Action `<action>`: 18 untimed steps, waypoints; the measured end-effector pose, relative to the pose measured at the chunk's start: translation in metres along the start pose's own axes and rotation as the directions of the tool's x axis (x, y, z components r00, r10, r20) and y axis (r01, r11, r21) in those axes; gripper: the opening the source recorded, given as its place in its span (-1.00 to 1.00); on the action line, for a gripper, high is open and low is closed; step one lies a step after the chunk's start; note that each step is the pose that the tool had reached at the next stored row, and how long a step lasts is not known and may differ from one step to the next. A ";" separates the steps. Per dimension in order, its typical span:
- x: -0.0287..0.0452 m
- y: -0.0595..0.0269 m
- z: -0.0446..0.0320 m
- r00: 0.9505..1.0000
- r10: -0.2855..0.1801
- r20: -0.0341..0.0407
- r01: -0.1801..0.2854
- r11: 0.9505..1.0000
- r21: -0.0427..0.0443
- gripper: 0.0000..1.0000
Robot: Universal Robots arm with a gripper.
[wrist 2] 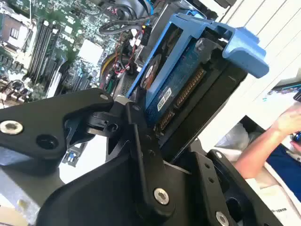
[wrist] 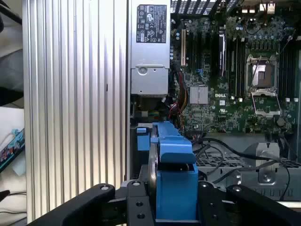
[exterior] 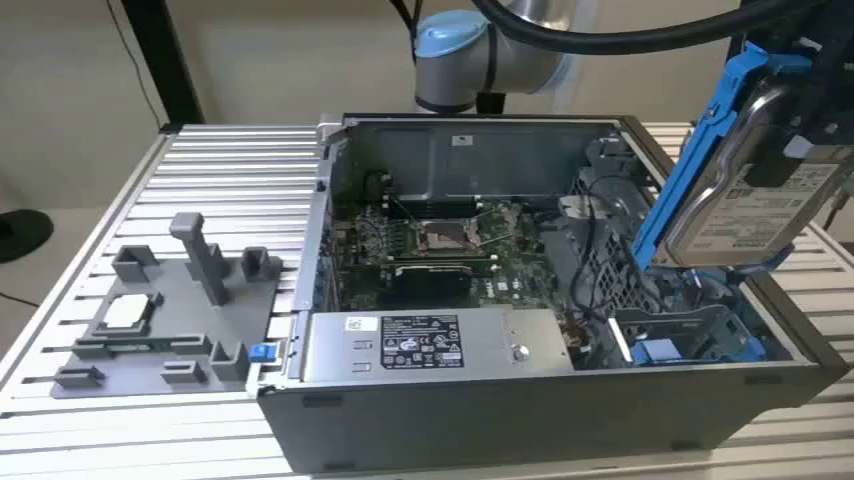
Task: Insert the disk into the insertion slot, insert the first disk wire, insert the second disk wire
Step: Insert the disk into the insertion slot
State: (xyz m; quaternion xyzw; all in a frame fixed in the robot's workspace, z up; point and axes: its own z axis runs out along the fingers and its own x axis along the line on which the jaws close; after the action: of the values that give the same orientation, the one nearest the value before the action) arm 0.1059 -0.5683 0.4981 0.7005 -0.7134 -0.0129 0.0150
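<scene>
My gripper [exterior: 790, 135] is shut on the disk [exterior: 750, 205], a silver drive with a white label clipped in a bright blue frame. It hangs tilted on edge above the exterior view's right end of the open computer case. Below it lies the insertion slot [exterior: 683, 335], a grey sheet-metal bay with blue fittings. In the second wrist view the black fingers [wrist 2: 136, 123] clamp the disk [wrist 2: 175, 89] across its sides. The first wrist view looks down past the disk's blue frame [wrist: 172, 175] onto the case. Black cables [exterior: 589, 262] lie loose beside the bay.
A grey power-supply box [exterior: 427, 345] sits along the case's front wall, with the motherboard [exterior: 441, 240] behind it. A grey plastic fixture [exterior: 160, 320] stands on the slatted table [exterior: 227, 170] at the exterior view's left. A person's arm [wrist 2: 263, 146] shows beyond the table.
</scene>
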 end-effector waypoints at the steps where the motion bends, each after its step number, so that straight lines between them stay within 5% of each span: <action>1: 0.0000 0.0000 0.0000 1.000 0.000 0.000 0.000 1.000 0.000 -1.00; 18: 0.0040 -0.0023 0.0036 1.000 0.000 0.000 0.000 1.000 0.000 -1.00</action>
State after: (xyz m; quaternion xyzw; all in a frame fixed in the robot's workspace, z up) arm 0.1080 -0.5723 0.4944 0.7005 -0.7134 -0.0128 0.0150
